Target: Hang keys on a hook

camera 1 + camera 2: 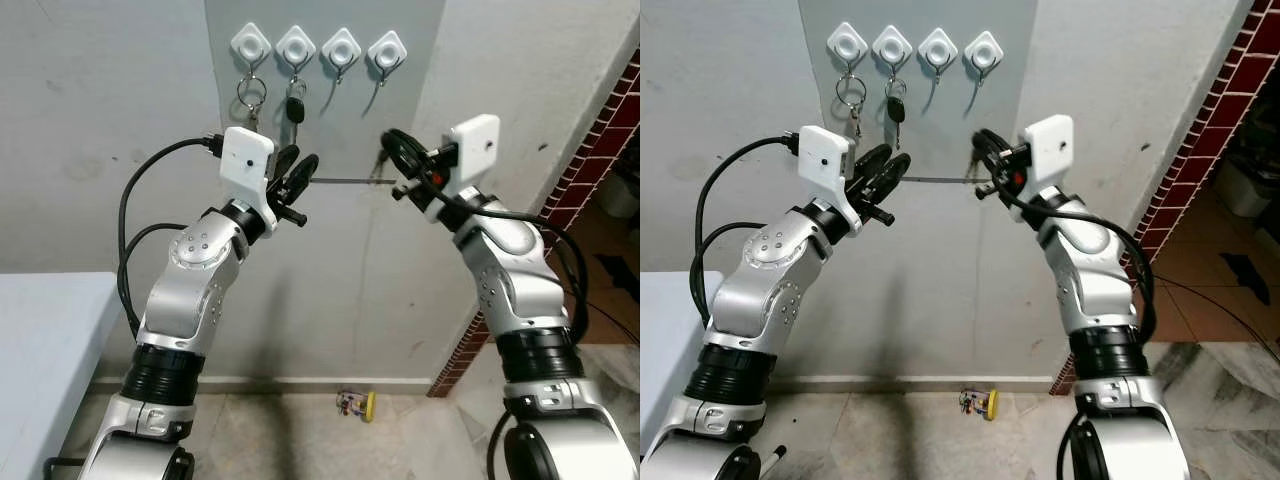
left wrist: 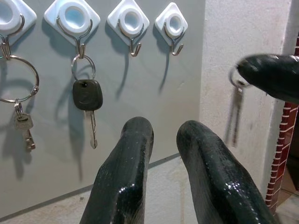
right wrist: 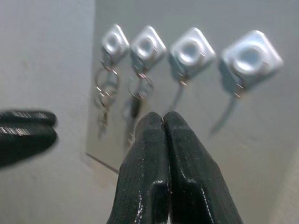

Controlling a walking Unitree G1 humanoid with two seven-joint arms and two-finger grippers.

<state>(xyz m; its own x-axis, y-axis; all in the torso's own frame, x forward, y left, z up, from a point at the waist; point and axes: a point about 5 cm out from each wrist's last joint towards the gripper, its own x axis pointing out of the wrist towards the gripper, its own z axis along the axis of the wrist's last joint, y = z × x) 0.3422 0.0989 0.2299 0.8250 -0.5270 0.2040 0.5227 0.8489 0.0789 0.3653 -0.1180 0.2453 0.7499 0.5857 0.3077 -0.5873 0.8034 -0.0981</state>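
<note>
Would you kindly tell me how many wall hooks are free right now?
2: the third hook and the fourth hook from the robot's left. The first two carry a key ring and a black-headed key.

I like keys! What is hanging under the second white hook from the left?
A black-headed key hangs on a ring from that hook. Behind it is the grey board. The wall behind the board is covered.
</note>
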